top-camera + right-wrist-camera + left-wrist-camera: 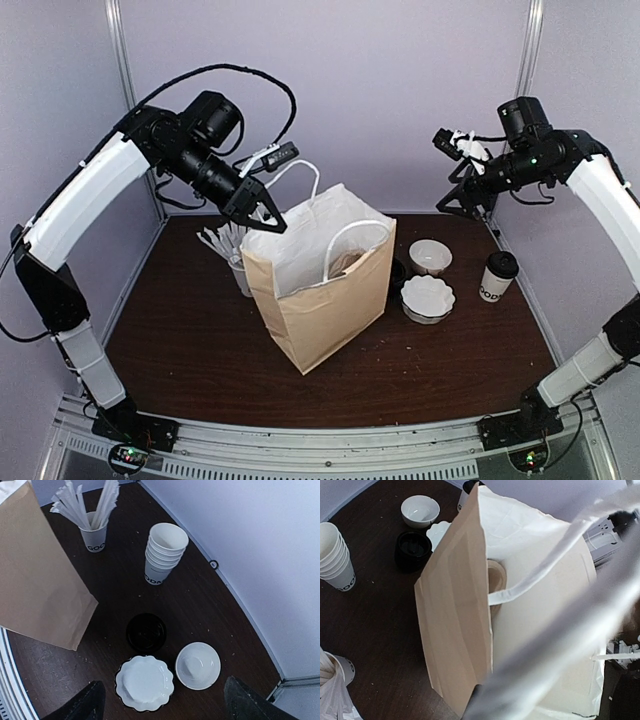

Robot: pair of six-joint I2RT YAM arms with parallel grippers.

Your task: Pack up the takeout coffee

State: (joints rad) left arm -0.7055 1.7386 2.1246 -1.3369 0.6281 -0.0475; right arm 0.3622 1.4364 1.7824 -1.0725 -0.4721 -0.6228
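- The cup (497, 277) stands upright on the table (200, 340) at the right, black lid (500, 262) on, just right of the bowl (430, 257) and plate (428, 297), well apart from the bag (320, 290)
- The left gripper (268, 213) is clamped, by the look of it on the bag's rear rim, holding the mouth up; its fingers are blurred out in the wrist view
- The right gripper (164, 682) has its fingers spread wide with nothing between them, high above plate and bowl; the cup lies outside its wrist view
- Risk: a hard pinch on thin paper walls could buckle the cup or pop the lid and spill whatever is inside
- Risk: a grip low on the tapered side could let the cup slip or tilt on the lift
- Risk: the front handle (345, 229) arches over the mouth, so the cup may snag on it or on the rim and tip the bag
- Risk: if the rear rim slides out of the left grip, the mouth may sag shut
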